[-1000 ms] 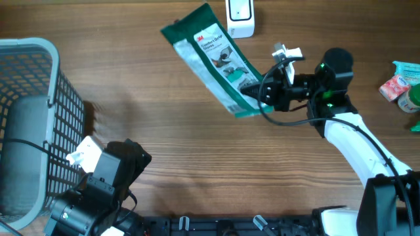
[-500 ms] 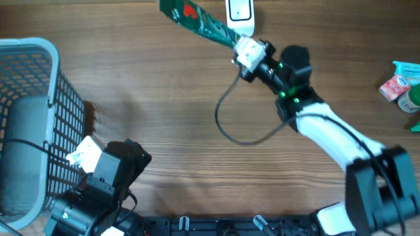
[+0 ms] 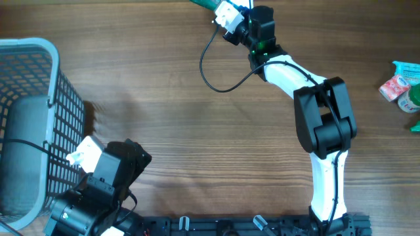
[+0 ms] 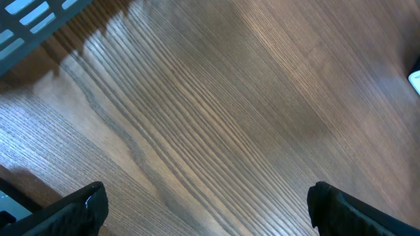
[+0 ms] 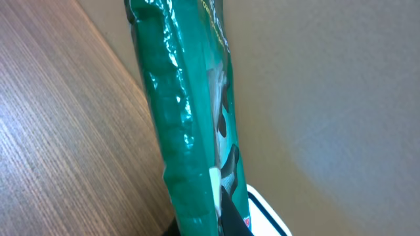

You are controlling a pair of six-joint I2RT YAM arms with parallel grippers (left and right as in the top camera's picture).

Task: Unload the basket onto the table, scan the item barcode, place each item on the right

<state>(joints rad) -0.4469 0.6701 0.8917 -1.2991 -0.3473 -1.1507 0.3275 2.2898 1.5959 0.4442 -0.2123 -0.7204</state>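
Nearby, the left gripper (image 4: pixel 207 208) hangs wide open over the desk (image 4: pixel 210 98), empty. At the far edge, the right gripper (image 3: pixel 222 9) is clamped on the green packet (image 5: pixel 177 131), seen edge-on (glossy, crinkled film). Judged light, floppy and slippery; hold by a sealed end.

Green packet (image 5: pixel 177 131), grey grid basket (image 3: pixel 26 44), brown wood-grain table (image 3: pixel 197 131)
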